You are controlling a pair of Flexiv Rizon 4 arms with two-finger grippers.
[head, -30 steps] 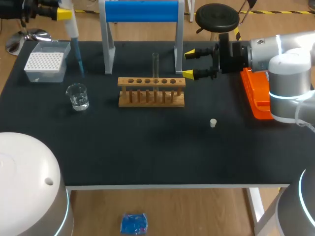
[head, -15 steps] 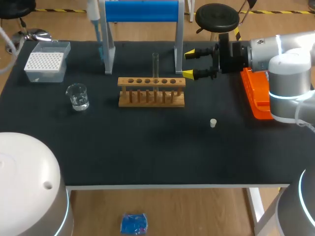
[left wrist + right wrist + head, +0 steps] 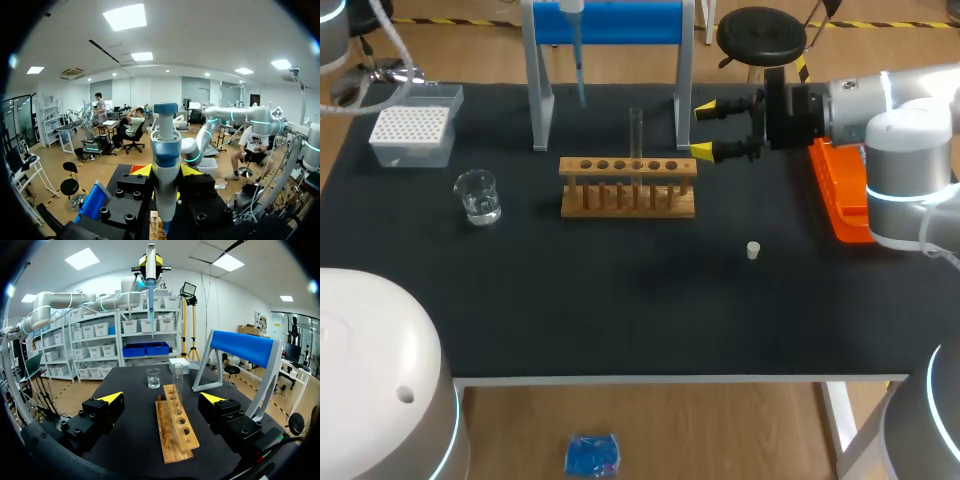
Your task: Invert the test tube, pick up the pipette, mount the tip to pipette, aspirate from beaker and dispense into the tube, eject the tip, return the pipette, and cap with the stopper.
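My left gripper (image 3: 166, 172) is shut on the white and blue pipette (image 3: 165, 160). In the head view only the pipette's lower end and its blue tip (image 3: 577, 60) show, hanging high behind the wooden rack (image 3: 628, 187). A clear test tube (image 3: 636, 135) stands upright in the rack. In the right wrist view the pipette (image 3: 150, 285) hangs above the glass beaker (image 3: 153, 378). The beaker (image 3: 478, 196) holds a little liquid. My right gripper (image 3: 710, 130) stands open just right of the rack, with the rack (image 3: 176, 425) ahead between its fingers. A small white stopper (image 3: 753, 250) lies on the mat.
A tip box (image 3: 412, 125) sits at the back left. The blue and white stand (image 3: 608, 22) rises behind the rack. An orange tray (image 3: 840, 195) lies at the right edge under my right arm.
My left arm has carried the pipette to the right, from above the tip box and beaker to behind the rack. The right arm has not moved.
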